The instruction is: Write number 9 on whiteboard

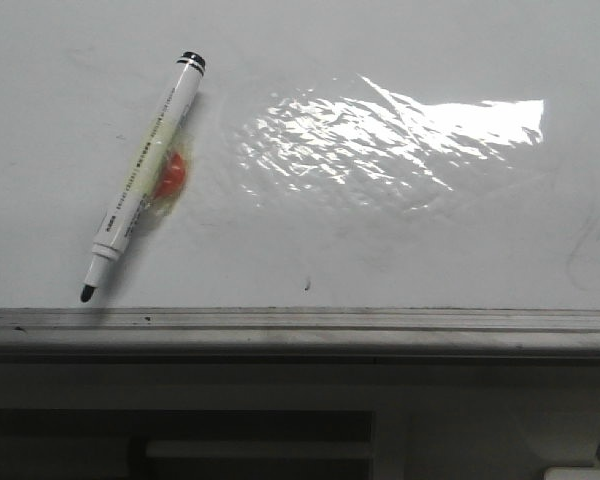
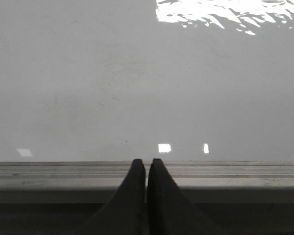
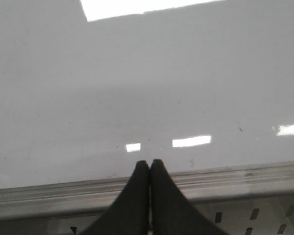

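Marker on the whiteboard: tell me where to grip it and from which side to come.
Grip the marker pen at mid-barrel, just above the orange-red blob, coming from above with the jaws across the barrel. It lies flat on the whiteboard, diagonal, black tip toward the edge rail.

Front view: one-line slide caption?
Uncapped marker pen lies diagonally on the blank whiteboard, beside an orange-red blob; no 9 written, no grippers in frame.
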